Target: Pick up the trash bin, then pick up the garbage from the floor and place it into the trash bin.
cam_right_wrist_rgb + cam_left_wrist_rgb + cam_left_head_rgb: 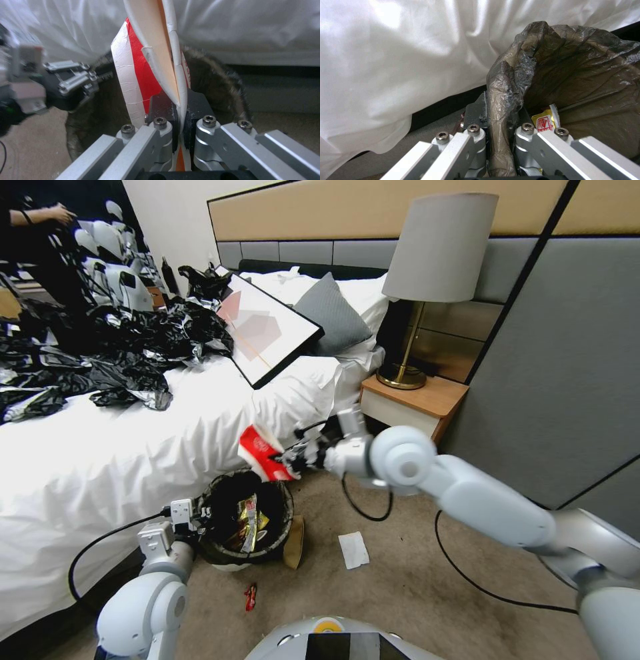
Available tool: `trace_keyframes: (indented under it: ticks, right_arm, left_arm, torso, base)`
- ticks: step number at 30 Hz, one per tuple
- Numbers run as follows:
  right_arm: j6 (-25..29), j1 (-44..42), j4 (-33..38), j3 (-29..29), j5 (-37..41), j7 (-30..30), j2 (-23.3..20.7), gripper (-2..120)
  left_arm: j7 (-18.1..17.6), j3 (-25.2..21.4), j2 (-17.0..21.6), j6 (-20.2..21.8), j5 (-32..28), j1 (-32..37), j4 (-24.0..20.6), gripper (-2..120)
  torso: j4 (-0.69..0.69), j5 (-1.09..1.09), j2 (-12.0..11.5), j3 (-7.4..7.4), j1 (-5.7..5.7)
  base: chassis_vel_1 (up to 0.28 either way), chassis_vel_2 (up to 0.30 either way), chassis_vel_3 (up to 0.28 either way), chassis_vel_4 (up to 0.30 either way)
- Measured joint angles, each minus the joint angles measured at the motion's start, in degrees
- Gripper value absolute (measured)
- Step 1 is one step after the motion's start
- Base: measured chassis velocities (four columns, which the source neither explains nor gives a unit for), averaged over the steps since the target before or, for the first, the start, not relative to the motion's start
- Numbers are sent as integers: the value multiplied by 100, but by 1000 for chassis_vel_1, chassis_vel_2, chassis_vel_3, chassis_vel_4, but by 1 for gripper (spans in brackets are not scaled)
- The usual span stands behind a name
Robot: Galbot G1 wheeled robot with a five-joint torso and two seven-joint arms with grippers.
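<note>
The trash bin [283, 513], lined with a dark bag, stands close against the bed. My left gripper [200, 513] is shut on its bag-covered rim [501, 120]. Yellow wrappers [250, 521] lie inside the bin, one showing in the left wrist view [544, 121]. Just above the bin's far rim, my right gripper [293, 457] is shut on a flattened red-and-white wrapper [259, 449]. In the right wrist view this wrapper [140, 75] hangs over the bin's dark opening [216, 82]. On the carpet lie a white tissue [353, 549] and a small red wrapper [251, 597]. A brown cardboard piece [294, 543] leans on the bin.
The white bed [133, 460] runs along the left, with black plastic sheeting [100, 360] and a framed picture [267, 330] on it. A nightstand [413, 403] with a lamp [437, 253] stands behind. Black cables [467, 573] trail over the carpet on the right.
</note>
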Motion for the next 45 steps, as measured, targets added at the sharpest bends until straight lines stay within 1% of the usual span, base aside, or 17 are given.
trace_keyframes:
  ticks: [6,15,23,26,27,31,32,33,35,36,38,39,40,42,43,44,45]
  right_arm:
    - [0,-210,-287,-153,-203,19,142,1]
    - [50,-368,-514,-150,-266,10,200,1]
    - [136,-323,-686,-203,-222,59,539,1]
    - [130,-286,-775,-243,-146,132,686,13]
    - [130,-286,-775,-243,-146,132,686,13]
    - [130,-225,-944,-288,-46,256,971,32]
    - [130,-225,-944,-288,-46,256,971,32]
    - [130,-215,-972,-294,-34,266,1016,35]
    - [130,-186,-1059,-337,-10,302,1180,48]
    - [130,-186,-1059,-337,-10,302,1180,48]
    - [129,-158,-1116,-374,-1,336,1282,56]
    - [129,-158,-1116,-374,-1,336,1282,56]
    - [127,-141,-1131,-381,21,353,1323,62]
    - [123,-123,-1132,-382,39,359,1334,69]
    - [117,-105,-1120,-382,62,365,1323,76]
    - [117,-105,-1120,-382,62,365,1323,76]
    - [112,-98,-1094,-376,95,371,1294,80]
  left_arm:
    - [0,-15,27,0,-33,12,-49,4]
    - [-6,-16,12,0,-35,-25,-15,4]
    - [-5,-5,-23,0,-16,-62,39,4]
    - [-3,-25,-23,0,-16,-64,40,4]
    - [-3,-25,-23,0,-16,-64,40,4]
    - [1,-30,-37,0,-16,-69,50,4]
    - [1,-30,-37,0,-16,-69,50,4]
    - [1,-25,-42,0,-15,-72,56,4]
    - [1,-9,-54,0,-5,-77,69,4]
    - [1,-9,-54,0,-5,-77,69,4]
    - [2,-8,-56,0,-3,-77,71,4]
    - [2,-8,-56,0,-3,-77,71,4]
    - [4,-13,-55,0,-4,-74,70,4]
    - [4,-26,-49,0,-6,-69,65,4]
    - [5,-40,-45,0,-11,-70,59,4]
    - [5,-40,-45,0,-11,-70,59,4]
    - [5,-49,-44,0,-13,-73,57,4]
  torso:
    - [0,1,0,0,0]
    - [-1,1,0,0,0]
    - [0,0,0,0,0]
    - [0,0,0,0,0]
    - [0,0,0,0,0]
    - [0,0,0,0,0]
    - [0,0,0,0,0]
    - [0,0,0,0,0]
    - [0,0,0,0,0]
    - [0,0,0,0,0]
    - [0,0,0,0,0]
    - [0,0,0,0,0]
    - [0,0,0,-1,0]
    - [0,0,0,-1,0]
    - [0,0,0,-1,0]
    - [0,0,0,-1,0]
    - [0,0,0,-1,0]
  base:
    - [0,0,0,0]
    - [0,0,0,0]
    - [0,0,0,0]
    - [0,0,0,0]
    - [0,0,0,0]
    - [0,0,0,0]
    - [0,0,0,0]
    - [0,0,0,0]
    - [0,0,0,0]
    - [0,0,0,0]
    - [0,0,0,0]
    - [0,0,0,0]
    - [0,0,0,0]
    - [0,0,0,0]
    - [0,0,0,0]
    - [0,0,0,0]
    - [0,0,0,0]
